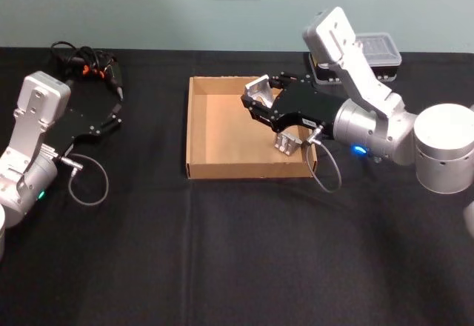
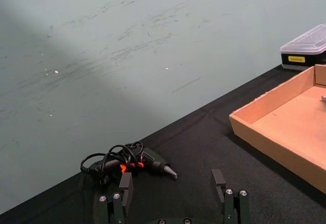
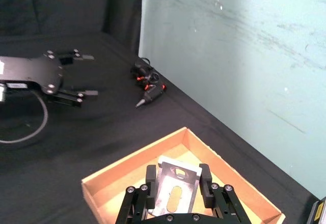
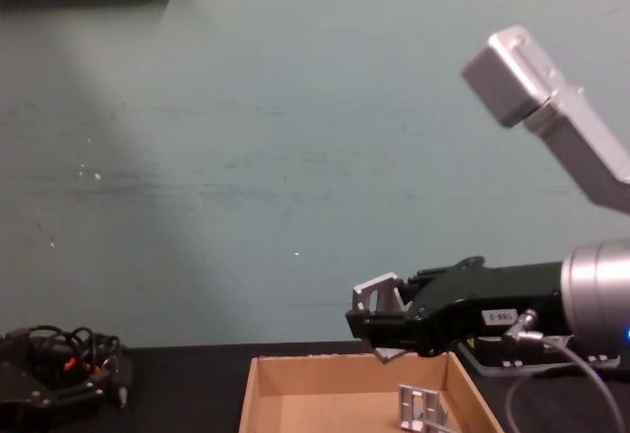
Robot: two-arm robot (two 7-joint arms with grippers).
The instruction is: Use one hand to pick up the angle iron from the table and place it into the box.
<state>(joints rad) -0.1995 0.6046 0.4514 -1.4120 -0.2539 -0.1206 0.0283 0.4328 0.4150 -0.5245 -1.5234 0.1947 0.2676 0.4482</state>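
Head view: black case (image 1: 368, 53) behind right gripper (image 1: 255, 102) over box (image 1: 194, 130).

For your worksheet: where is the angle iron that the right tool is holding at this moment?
The held angle iron sits clamped in the right tool, raised above the box near its far wall; a second angle iron already stands inside by the box's right wall.

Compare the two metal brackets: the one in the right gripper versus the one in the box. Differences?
1. The held bracket is clamped in the right gripper; the other bracket sits free in the box.
2. The held bracket hangs above the box, clear of its floor; the other bracket rests on the floor near the right wall.

Shared: both are silver angle pieces with slotted holes.
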